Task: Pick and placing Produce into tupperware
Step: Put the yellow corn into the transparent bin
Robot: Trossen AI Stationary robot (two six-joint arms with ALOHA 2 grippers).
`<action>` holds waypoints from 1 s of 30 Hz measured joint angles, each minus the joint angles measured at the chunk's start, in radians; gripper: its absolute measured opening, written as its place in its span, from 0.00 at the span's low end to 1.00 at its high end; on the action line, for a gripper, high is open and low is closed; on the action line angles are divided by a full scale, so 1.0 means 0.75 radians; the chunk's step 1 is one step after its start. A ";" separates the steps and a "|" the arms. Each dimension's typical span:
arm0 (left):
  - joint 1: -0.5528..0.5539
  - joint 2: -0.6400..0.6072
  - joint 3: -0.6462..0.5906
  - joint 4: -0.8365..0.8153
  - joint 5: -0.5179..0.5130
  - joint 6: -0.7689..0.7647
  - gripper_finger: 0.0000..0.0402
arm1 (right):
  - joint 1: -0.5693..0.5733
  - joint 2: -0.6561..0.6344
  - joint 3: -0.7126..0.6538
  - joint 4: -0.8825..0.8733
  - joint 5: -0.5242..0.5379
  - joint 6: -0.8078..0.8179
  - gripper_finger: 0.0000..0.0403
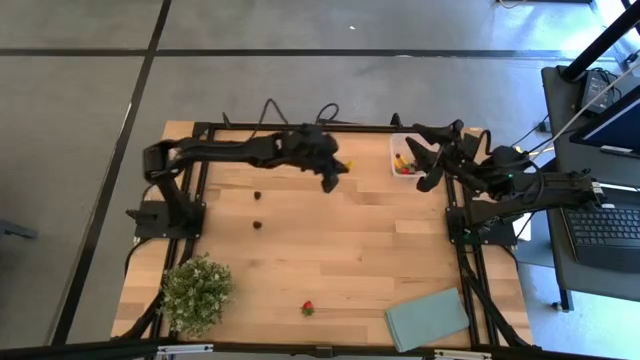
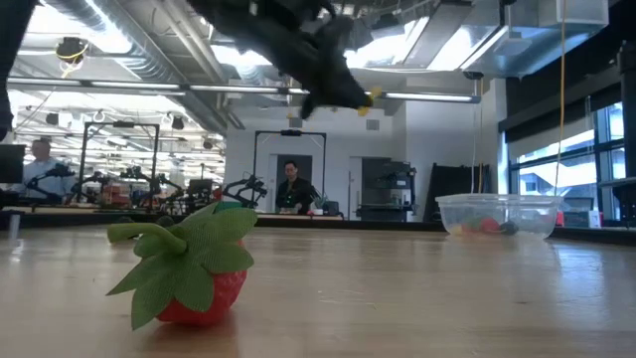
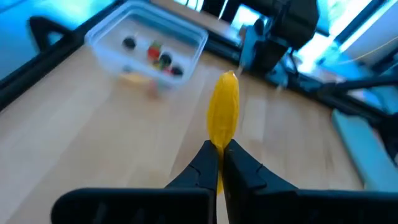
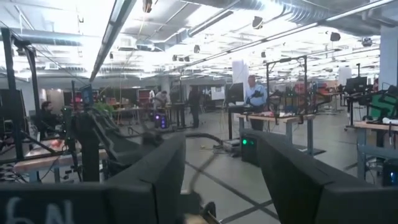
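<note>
While clenched on a yellow sliver (image 3: 224, 117), left end effector (image 1: 337, 170) hangs above the tabletop (image 1: 340, 250), near the tupperware (image 1: 405, 156).
Left wrist view shows the clear tupperware's dark berries and red piece; low view shows a strawberry (image 2: 189, 268). Right end effector (image 4: 221, 180) gapes, empty, beside the tupperware.

The left gripper (image 3: 219, 163) has its two dark fingers (image 3: 200, 168) pinched together on the lower end of a yellow sliver (image 3: 224, 117), which stands up from the tips above the wooden table (image 3: 93, 137). Farther off on the table sits the clear tupperware (image 3: 102, 38), holding dark berries (image 3: 129, 43), a small red fruit (image 3: 153, 52) and a yellowish piece. The other arm (image 3: 283, 31) stands dark beside the container.
</note>
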 joint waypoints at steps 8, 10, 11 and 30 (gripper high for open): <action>0.023 0.490 0.577 0.022 0.141 0.039 0.00 | 0.000 0.001 0.000 -0.002 -0.001 -0.061 0.50; 0.028 0.615 0.754 0.004 0.168 0.039 0.00 | 0.000 -0.001 0.000 -0.002 -0.001 -0.061 0.50; 0.031 0.676 0.839 0.005 0.177 0.035 0.00 | 0.000 -0.002 0.000 -0.001 -0.001 -0.061 0.50; 0.087 1.188 1.351 0.009 0.089 -0.141 0.01 | 0.000 -0.023 -0.001 -0.055 -0.002 -0.071 0.50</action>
